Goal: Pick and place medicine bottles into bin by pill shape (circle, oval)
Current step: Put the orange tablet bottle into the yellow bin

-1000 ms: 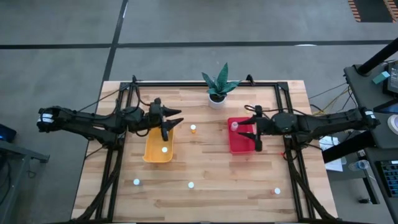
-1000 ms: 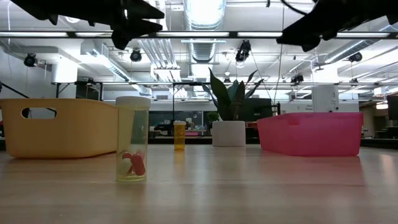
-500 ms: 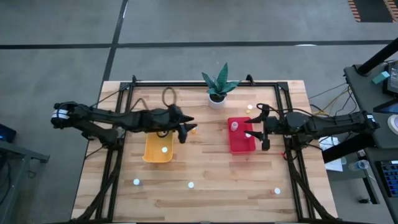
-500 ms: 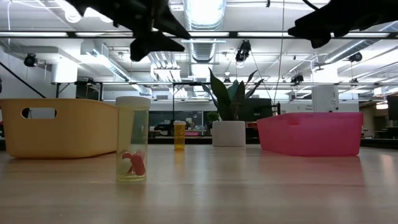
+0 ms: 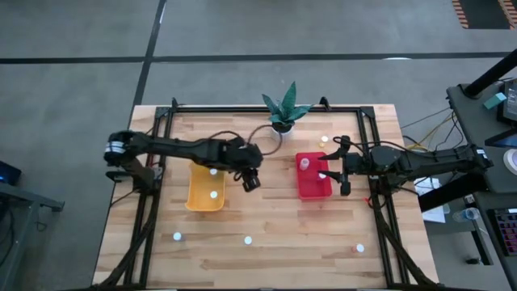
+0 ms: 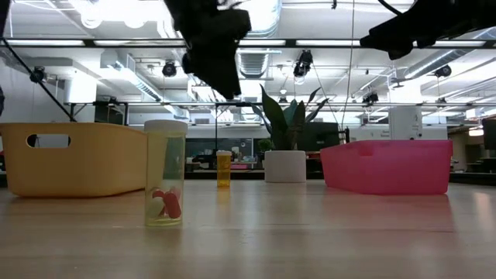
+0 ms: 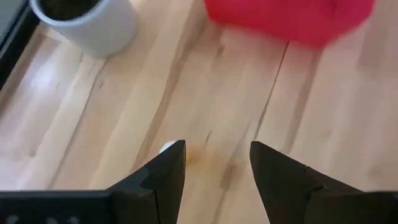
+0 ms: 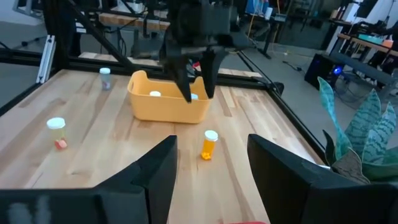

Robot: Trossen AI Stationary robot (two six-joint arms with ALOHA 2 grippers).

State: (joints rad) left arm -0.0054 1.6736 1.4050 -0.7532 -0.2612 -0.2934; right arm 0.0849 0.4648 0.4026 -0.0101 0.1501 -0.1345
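An orange-tinted bottle (image 8: 209,144) with a white cap stands upright on the table between the yellow bin (image 5: 204,190) and the red bin (image 5: 313,179); it also shows in the low view (image 6: 223,168). My left gripper (image 5: 252,181) hangs open above it, fingers pointing down, touching nothing; its wrist view shows only the cap's edge (image 7: 166,147) beside one finger. My right gripper (image 5: 343,168) is open and empty over the red bin's right side. White-capped bottles lie in both bins (image 5: 213,194) (image 5: 304,164).
Loose bottles stand near the front edge (image 5: 177,237) (image 5: 248,240) (image 5: 360,249) and at the back right (image 5: 325,140). One clear bottle holding red pills (image 6: 165,184) is nearest the low camera. A white plant pot (image 5: 281,125) stands at the back middle.
My left gripper has gone from over the yellow bin toward the table's right and has tipped its fingers downward, ending above the orange bottle. My right gripper has drawn back a little toward the table's right edge. The bottles have stayed in place.
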